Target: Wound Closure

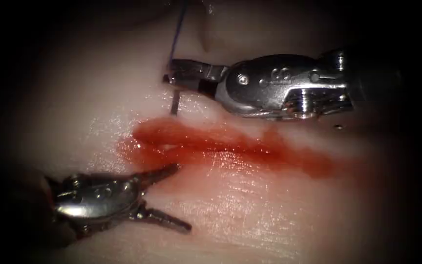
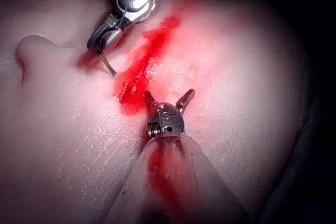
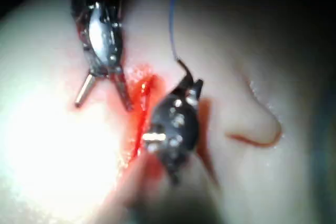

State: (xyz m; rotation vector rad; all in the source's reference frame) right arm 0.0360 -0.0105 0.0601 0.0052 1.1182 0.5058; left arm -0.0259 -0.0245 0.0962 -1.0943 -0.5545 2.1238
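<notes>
Steel, twice over: two wristed tools above one piece of pale, glistening tissue [image 1: 250, 205]. Right tool [image 1: 172, 78] clamped shut on one slim curved needle [image 1: 175, 101], gripped near its top; needle hanging down just above the cut [image 1: 230, 146], its tip at the surface, entry not clear. One blue thread [image 1: 179, 29] rising from those jaws. Left tool [image 1: 164, 198] spread wide, holding nothing, upper jaw touching one red fluid [image 1: 289, 156] streak along the cut.

Bright light at centre; surroundings fall into darkness, seemingly unlit.
</notes>
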